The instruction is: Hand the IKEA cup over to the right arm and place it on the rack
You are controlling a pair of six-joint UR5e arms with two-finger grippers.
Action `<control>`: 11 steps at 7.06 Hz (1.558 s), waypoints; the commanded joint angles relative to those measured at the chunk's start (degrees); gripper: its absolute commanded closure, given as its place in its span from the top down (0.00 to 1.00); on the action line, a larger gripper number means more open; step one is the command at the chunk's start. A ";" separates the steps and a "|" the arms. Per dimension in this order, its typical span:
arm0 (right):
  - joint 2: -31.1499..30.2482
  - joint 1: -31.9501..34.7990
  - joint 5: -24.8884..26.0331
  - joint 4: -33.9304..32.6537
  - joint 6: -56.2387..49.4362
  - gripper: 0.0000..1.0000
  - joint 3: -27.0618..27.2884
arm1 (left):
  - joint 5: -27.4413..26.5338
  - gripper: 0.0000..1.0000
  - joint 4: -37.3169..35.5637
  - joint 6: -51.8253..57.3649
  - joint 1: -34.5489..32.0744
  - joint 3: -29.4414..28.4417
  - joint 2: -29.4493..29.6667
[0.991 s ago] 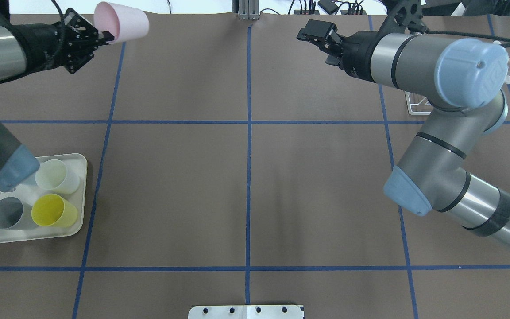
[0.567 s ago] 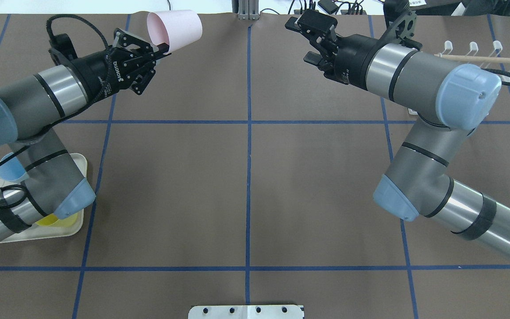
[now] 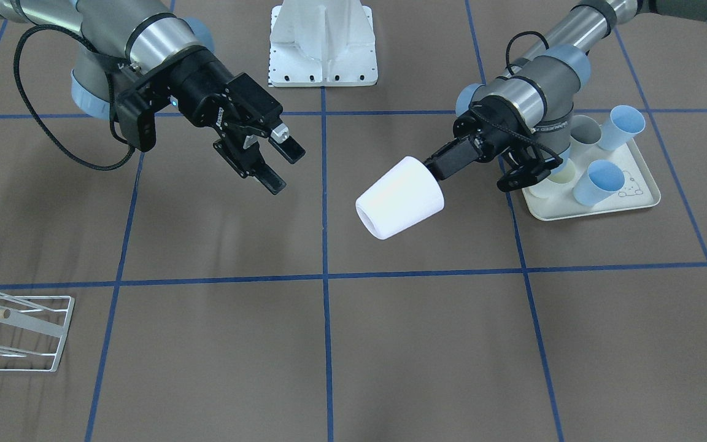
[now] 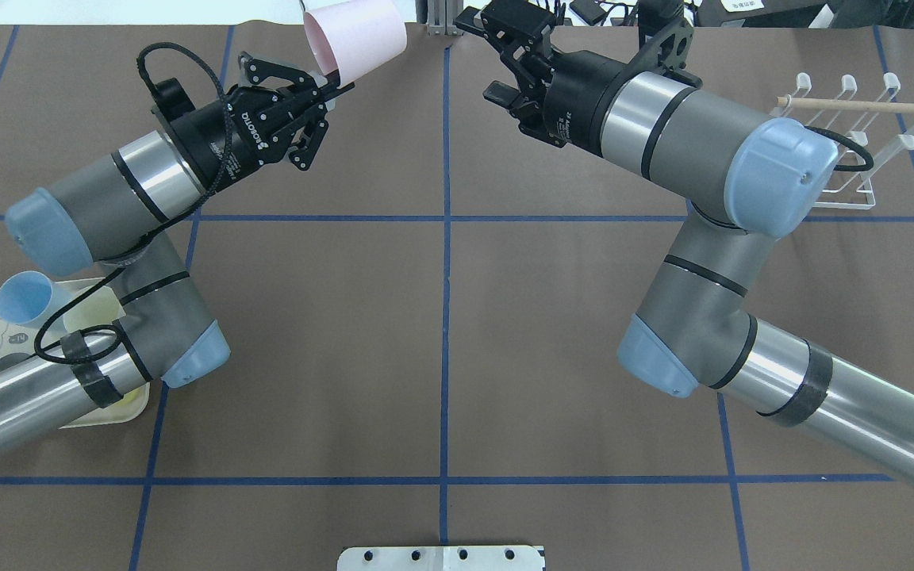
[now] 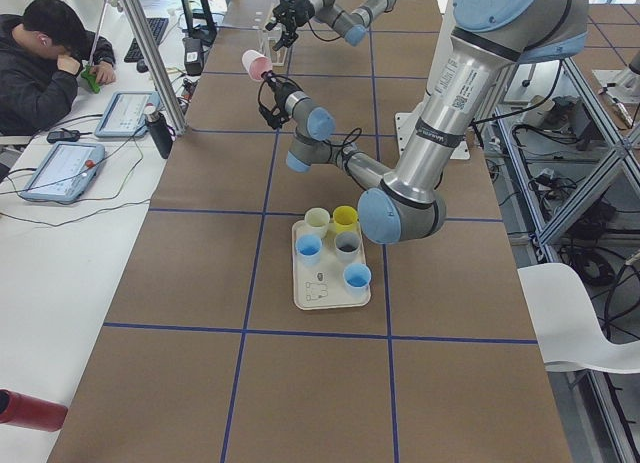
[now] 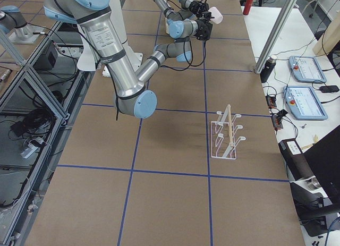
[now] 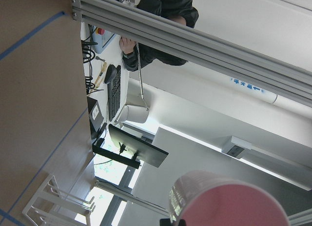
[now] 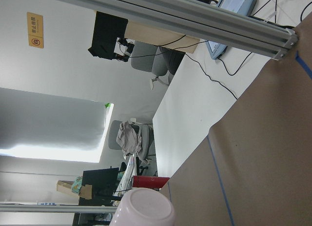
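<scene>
The left gripper (image 3: 439, 167) is clamped on the rim of the pale pink plastic cup (image 4: 355, 40). It holds the cup up in the air on its side, between the two arms, with the round bottom pointing at the right gripper (image 3: 286, 169). That one has its two fingers wide apart, near the cup but not touching. I think it should slide in straight and squeeze softly near the bottom (away from the other fingers); only then should the left one let go. The white wire rack with a wooden stick (image 4: 862, 104) stands well apart. White letters on the left gripper say "ROBOTIQ"; other writing is too small to read.
</scene>
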State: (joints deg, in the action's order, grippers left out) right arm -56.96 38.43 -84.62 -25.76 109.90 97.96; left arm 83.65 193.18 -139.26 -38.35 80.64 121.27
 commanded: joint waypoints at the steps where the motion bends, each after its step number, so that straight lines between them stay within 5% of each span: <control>1: 0.89 -0.20 0.16 0.27 2.41 1.00 -0.14 | -0.06 0.00 6.73 -0.14 2.74 -0.21 0.72; 11: 1.06 -1.60 2.53 3.26 9.19 1.00 -1.37 | -0.94 0.00 7.30 -0.05 4.33 -6.19 6.61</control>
State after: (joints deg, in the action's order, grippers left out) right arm -55.97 36.88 -82.09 -22.53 119.09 96.60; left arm 82.75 200.49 -139.33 -34.01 75.18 127.52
